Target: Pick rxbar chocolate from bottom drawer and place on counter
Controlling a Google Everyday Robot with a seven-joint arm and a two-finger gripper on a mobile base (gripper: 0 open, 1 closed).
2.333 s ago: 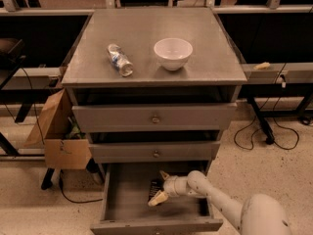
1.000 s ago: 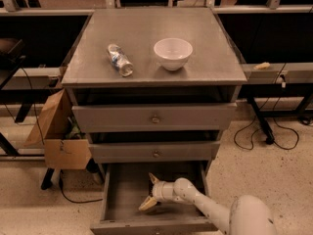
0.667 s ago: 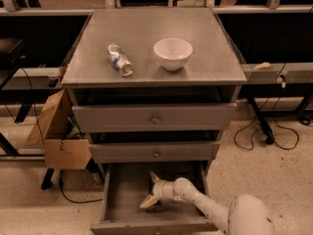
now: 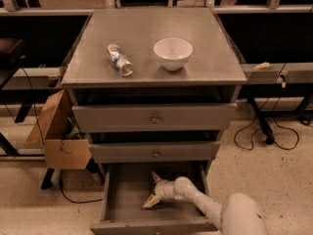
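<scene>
Low inside the open bottom drawer (image 4: 122,196) the jaws stand spread; rxbar chocolate discernible between them.

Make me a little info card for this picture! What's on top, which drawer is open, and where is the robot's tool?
On the counter: a white bowl and a clear bottle lying on its side, not touching
Open drawer: the bottom drawer, pulled out the farthest
Tool: down inside the bottom drawer, fingers spread open, pointing left
Beside the cabinet: a cardboard box on the floor, at the picture's left
</scene>
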